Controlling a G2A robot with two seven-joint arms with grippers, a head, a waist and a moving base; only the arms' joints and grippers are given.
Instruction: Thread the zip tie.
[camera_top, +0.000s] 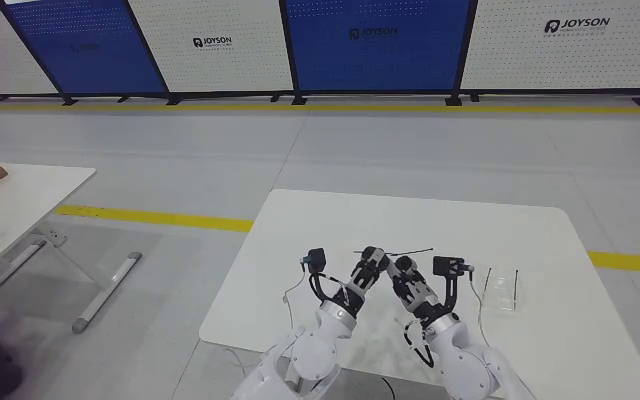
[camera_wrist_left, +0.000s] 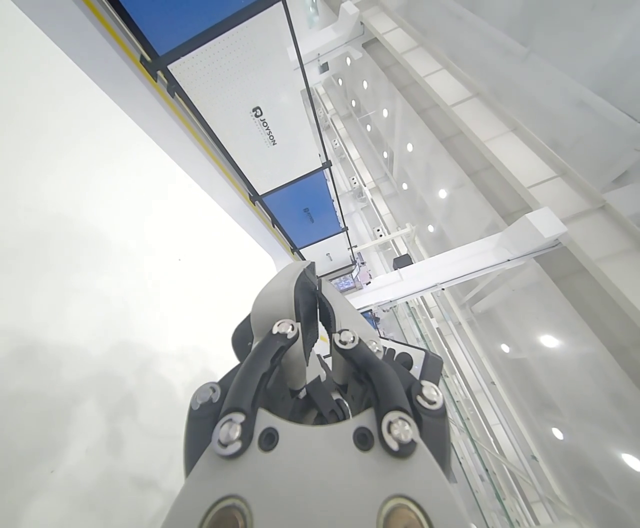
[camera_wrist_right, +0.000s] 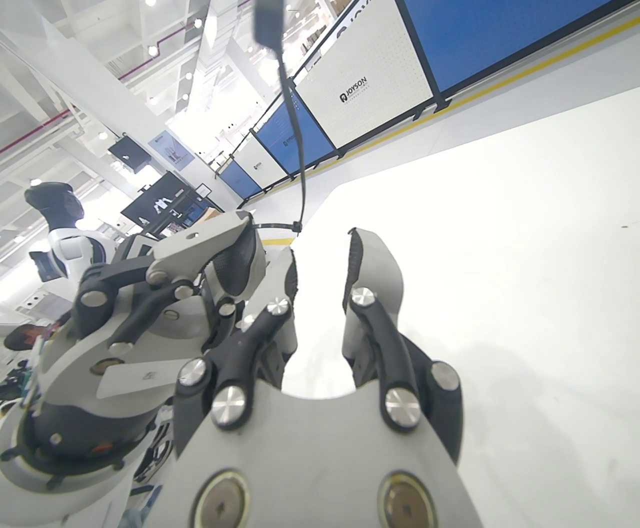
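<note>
Zip tie (camera_wrist_right: 298, 227), black, pinched in pressed-together jaws of left gripper (camera_wrist_left: 315, 285), held above white table (camera_top: 330, 230) near its middle. Right gripper (camera_wrist_right: 322, 250) at 3 o'clock of left one, jaws spread, just beside tie. More ties (camera_top: 516, 278) on table farther toward 3 o'clock.

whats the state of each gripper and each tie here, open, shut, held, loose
left gripper: shut on the zip tie
right gripper: open, holding nothing
zip tie: held up off the table; cannot tell if it is threaded
spare ties: lying loose on the table, not gripped
</note>
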